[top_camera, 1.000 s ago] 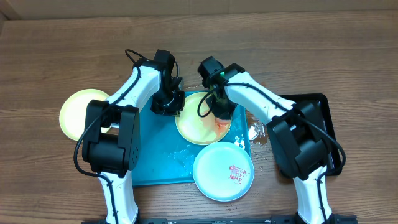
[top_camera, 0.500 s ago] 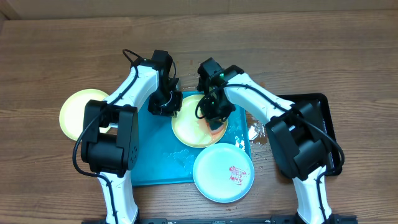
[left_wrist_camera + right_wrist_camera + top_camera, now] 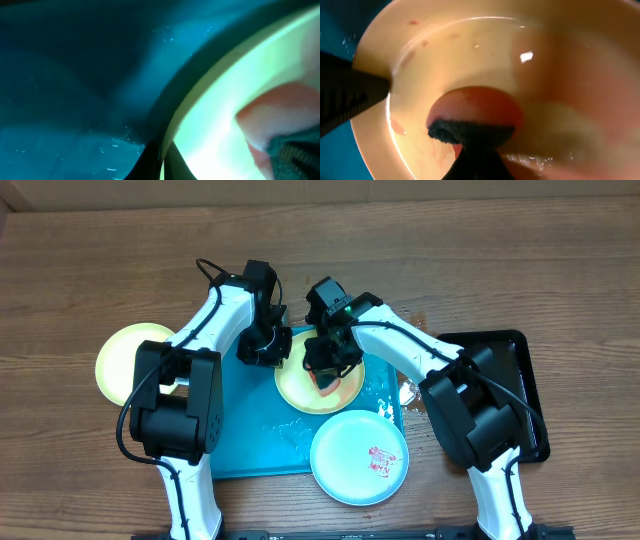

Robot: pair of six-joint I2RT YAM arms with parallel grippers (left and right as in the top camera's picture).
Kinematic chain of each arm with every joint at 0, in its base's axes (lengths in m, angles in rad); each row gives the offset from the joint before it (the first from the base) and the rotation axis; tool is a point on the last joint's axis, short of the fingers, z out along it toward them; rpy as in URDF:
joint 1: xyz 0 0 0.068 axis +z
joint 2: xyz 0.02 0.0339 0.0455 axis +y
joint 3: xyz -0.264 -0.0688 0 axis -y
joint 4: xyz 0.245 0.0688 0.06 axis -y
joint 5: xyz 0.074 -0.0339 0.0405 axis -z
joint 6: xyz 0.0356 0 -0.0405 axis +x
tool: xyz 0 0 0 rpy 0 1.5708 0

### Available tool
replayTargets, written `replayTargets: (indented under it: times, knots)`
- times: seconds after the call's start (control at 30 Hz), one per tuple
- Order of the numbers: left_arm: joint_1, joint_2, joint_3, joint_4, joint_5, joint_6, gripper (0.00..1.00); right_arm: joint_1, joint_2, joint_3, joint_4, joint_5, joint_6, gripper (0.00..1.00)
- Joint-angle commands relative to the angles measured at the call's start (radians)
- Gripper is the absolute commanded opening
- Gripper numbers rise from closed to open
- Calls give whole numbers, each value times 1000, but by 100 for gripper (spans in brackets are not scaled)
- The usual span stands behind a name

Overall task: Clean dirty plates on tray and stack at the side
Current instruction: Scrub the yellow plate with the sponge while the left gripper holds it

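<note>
It looked like a robotics lab: 2 white-and-black robot arms [image 3: 180, 410] stood at a bare wood-grain worktop [image 3: 500, 260] set with a turquoise tray [image 3: 250, 440] and a black tray [image 3: 530, 360].

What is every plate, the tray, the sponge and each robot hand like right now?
middle plate: wet, red streaks, on the tray.
blue plate: dirty, red smear, overhanging the tray's corner.
side plate: looks clean, on the table left of the tray.
tray: wet, water droplets.
sponge: pressed on the middle plate.
left gripper: shut on the middle plate's rim.
right gripper: shut on the sponge.
</note>
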Motion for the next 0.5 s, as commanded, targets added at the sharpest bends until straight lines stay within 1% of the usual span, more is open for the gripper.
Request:
replayTargets:
  times: [0.0,0.13,0.3,0.47]
  knots:
    - [-3,42,-17,6,-32,8,4,-34,51,-17,43,125,47,4]
    - [-3,42,-17,3,-32,8,5,-99,51,-16,45,200,59,4]
    - [-3,42,-17,4,-32,8,5,-172,51,-16,31,241,63,4]
    - [-3,42,-17,3,-32,8,5,-201,51,-16,-40,288,70,4]
